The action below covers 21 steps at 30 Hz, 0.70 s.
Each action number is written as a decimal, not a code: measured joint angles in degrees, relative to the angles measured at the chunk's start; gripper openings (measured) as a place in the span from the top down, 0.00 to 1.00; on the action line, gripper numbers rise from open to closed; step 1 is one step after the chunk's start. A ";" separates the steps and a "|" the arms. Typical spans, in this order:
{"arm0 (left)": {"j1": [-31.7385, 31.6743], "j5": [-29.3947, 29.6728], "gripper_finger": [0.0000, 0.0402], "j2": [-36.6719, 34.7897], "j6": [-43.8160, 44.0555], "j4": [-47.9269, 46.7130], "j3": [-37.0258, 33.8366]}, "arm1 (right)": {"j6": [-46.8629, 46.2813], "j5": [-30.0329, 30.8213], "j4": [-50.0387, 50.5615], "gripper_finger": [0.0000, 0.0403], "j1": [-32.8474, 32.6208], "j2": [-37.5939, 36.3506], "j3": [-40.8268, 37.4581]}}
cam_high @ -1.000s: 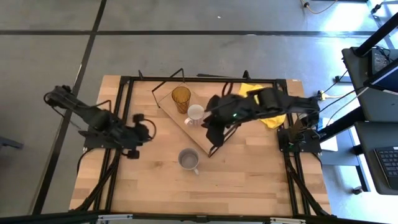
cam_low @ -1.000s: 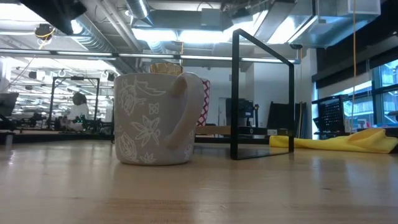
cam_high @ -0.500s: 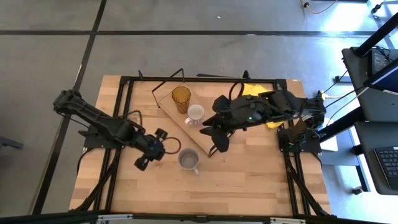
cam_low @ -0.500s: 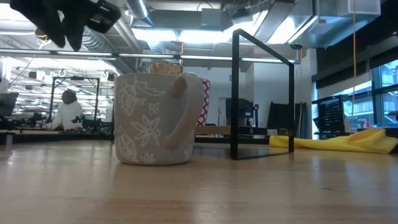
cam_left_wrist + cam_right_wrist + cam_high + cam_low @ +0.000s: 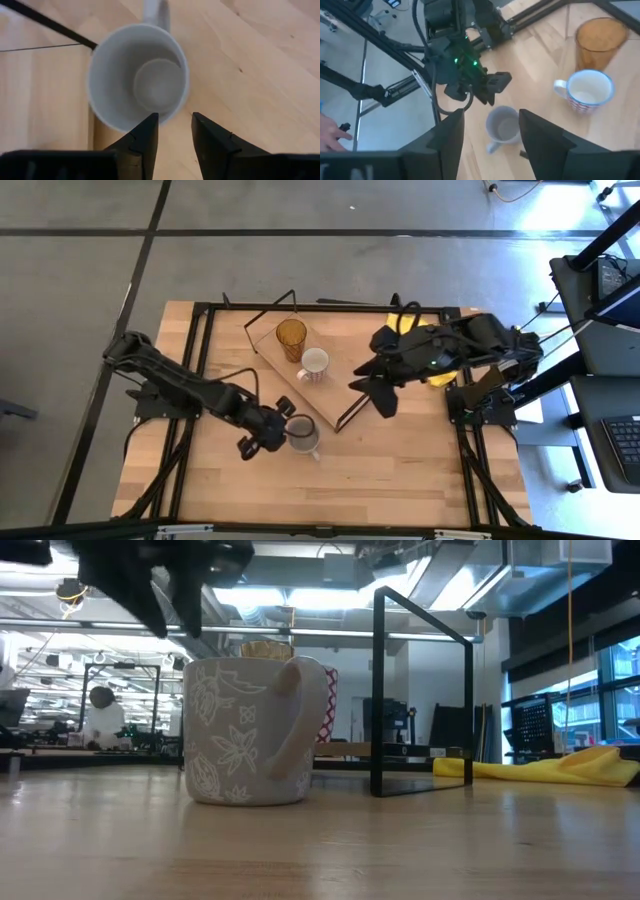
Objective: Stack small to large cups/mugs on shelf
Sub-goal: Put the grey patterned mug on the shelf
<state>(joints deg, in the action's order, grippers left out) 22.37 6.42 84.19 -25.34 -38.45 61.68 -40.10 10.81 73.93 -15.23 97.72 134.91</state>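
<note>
The grey mug point(image 5: 302, 437) stands upright on the tabletop, near the shelf's near end; in the low view point(image 5: 250, 730) its handle points right and partly toward the camera. The amber tumbler point(image 5: 291, 338) and the white mug point(image 5: 314, 364) stand side by side on the light-wood shelf point(image 5: 320, 404). My left gripper point(image 5: 264, 438) is open and hovers just left of and above the grey mug; in the left wrist view the gripper point(image 5: 175, 125) is at the edge of the mug's rim point(image 5: 139, 75). My right gripper point(image 5: 380, 398) is open and empty, right of the shelf.
The shelf's black wire frames point(image 5: 275, 305) point(image 5: 420, 690) stand up at both of its ends. A yellow cloth point(image 5: 432, 372) lies at the far right under my right arm. Black rails point(image 5: 195, 360) run along the table's sides. A person's hand point(image 5: 330, 132) shows beyond the table.
My left gripper has swung toward the table's right and near edges and now stands beside and above the grey mug. My right gripper has drawn back from the shelf toward the table's right edge. The mugs and the tumbler have stayed where they were.
</note>
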 joint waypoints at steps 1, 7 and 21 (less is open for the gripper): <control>0.02 -0.09 0.72 0.67 -0.63 0.16 0.02 | -0.33 0.07 0.97 0.53 -0.06 -0.54 0.00; 0.02 0.32 0.72 2.88 -1.25 1.80 0.05 | -1.94 5.64 5.80 0.53 -1.18 -3.33 0.00; 1.37 -1.23 0.72 2.86 2.72 6.99 0.05 | -3.73 9.10 13.03 0.53 -1.96 -5.41 -0.02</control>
<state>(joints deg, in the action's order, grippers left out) 23.74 5.19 87.05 -22.61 -31.46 61.73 -43.82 19.91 86.96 -17.19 92.31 134.89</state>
